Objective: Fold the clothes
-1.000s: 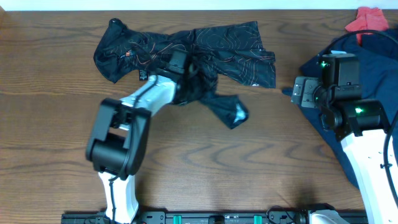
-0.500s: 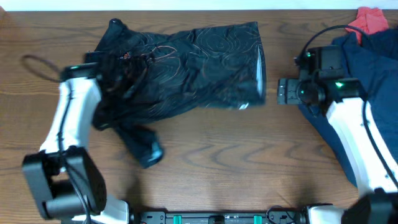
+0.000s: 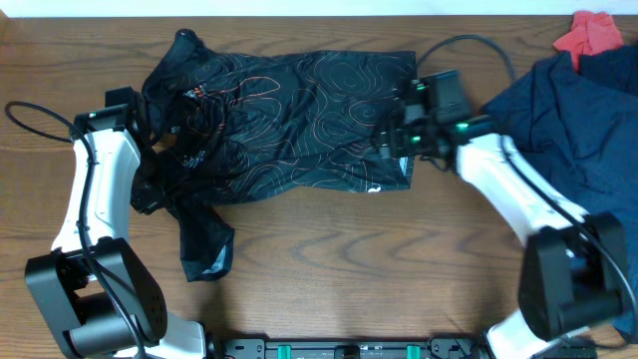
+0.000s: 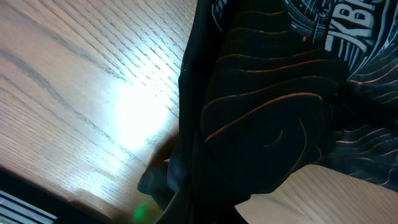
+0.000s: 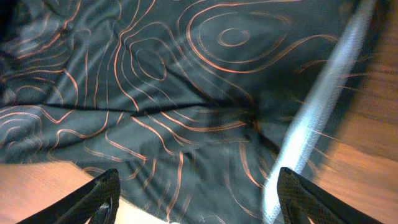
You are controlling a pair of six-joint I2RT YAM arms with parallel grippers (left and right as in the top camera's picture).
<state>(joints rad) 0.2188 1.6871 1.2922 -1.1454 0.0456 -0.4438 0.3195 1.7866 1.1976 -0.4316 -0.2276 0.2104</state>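
Your right gripper (image 5: 198, 183) hangs wide open over the black jersey (image 3: 289, 120), by its thin, contour-lined right hem. Your left gripper (image 3: 135, 108) is clamped on bunched fabric at the jersey's left edge. The jersey lies spread on the wood-grain table (image 3: 399, 259).

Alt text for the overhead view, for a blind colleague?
A black jersey lies spread on a wooden table, its left side bunched where the left gripper grips it. The right gripper hangs open over its right edge; a navy garment and red cloth sit far right.
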